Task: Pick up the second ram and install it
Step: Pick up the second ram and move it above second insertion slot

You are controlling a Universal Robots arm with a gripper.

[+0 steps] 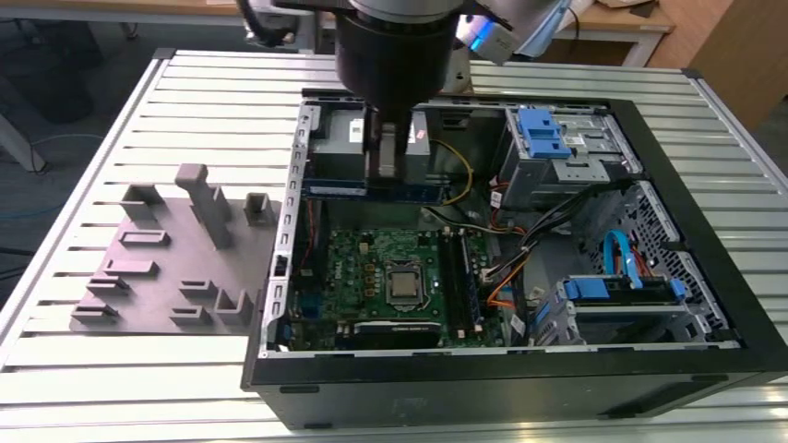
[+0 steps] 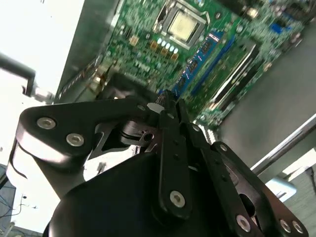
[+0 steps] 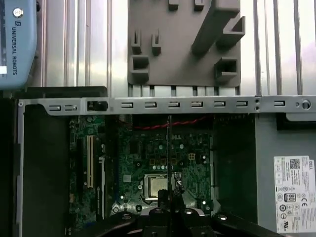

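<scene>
claw [image 1: 391, 180]: clenched on second ram [image 1: 345, 192] | slim dark-blue board, held level | over open black case [image 1: 493, 374], green motherboard [image 1: 357, 268]

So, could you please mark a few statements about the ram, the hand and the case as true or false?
1. The hand grips the ram above the case. True.
2. The ram sits in a slot. False: it is held in the hand, clear of the motherboard.
3. A grey fixture lies on the table, at the exterior view's left of the case. True.
4. The case is closed. False: it lies open, with the motherboard showing.
</scene>
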